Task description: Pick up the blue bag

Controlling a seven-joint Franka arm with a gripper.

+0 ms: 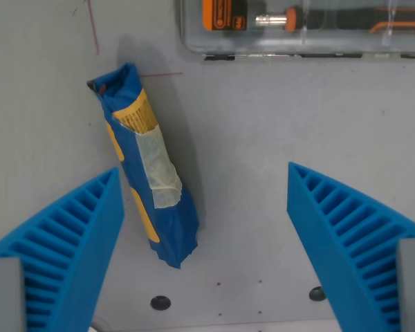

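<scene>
One blue bag [149,173] lay flat on the pale grey tabletop [263,138], left of frame centre, long axis running from upper left down to lower middle, slightly slanted. Claw [204,228] was spread wide and held nothing; its two ribbed blue fingers [76,235] sat in the lower left and lower right corners. Bag's lower half was just beside the left finger, not centred in the gap, so I'd judge the claw needed shifting toward frame left before closing. Bag lying on its side gave a narrow width across, which suits a pinch across the short axis.

Bag looked like crinkly foil or plastic, soft and pillow-shaped, crimped ends, orange-yellow printing and a pale strip of tape [159,166] over the middle. Probably squashes under grip. Fingers were plastic with slatted ridges, wedge-shaped.

Clear plastic case [297,41] at the top edge held a screwdriver [318,17] with black and orange handle, well apart from the bag. Thin red pen lines [93,28] marked the tabletop at upper left. Two dark screw holes [160,302] near the bottom.
</scene>
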